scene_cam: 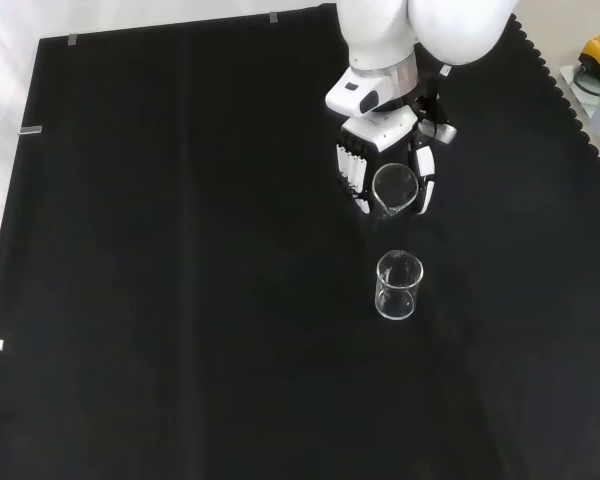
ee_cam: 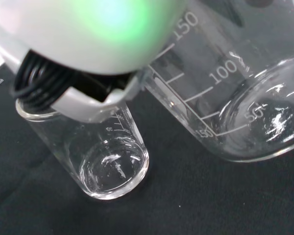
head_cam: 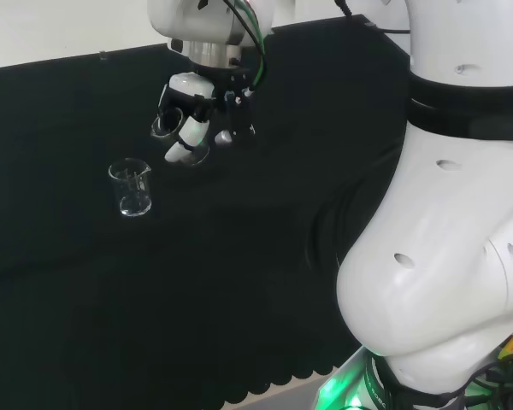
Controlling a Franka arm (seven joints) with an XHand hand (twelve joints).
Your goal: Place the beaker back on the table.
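In the wrist view, the held glass beaker [ee_cam: 235, 93] lies close to the camera with its graduated wall and clear base visible, and a second, smaller beaker [ee_cam: 105, 156] stands upright on the black cloth [ee_cam: 196, 205] beyond it. In the front view, the second beaker [scene_cam: 397, 285] stands on the cloth nearest the camera; just beyond it the hand [scene_cam: 385, 160] has its fingers [scene_cam: 352, 175] and thumb curled around the held beaker [scene_cam: 393, 189], whose spouted rim faces the camera. In the head view, the hand [head_cam: 197, 107] hangs above the cloth [head_cam: 239, 299] with the held beaker [head_cam: 166, 125] clear of the surface, up and to the right of the standing beaker [head_cam: 132, 188]. Both beakers appear empty. Step in hand, as judged: carrying, with the set-down not yet begun. The next move calls for lowering the held beaker upright onto bare cloth apart from the standing beaker, then releasing the fingers once the base rests flat. Contact between the two beakers is the main risk.
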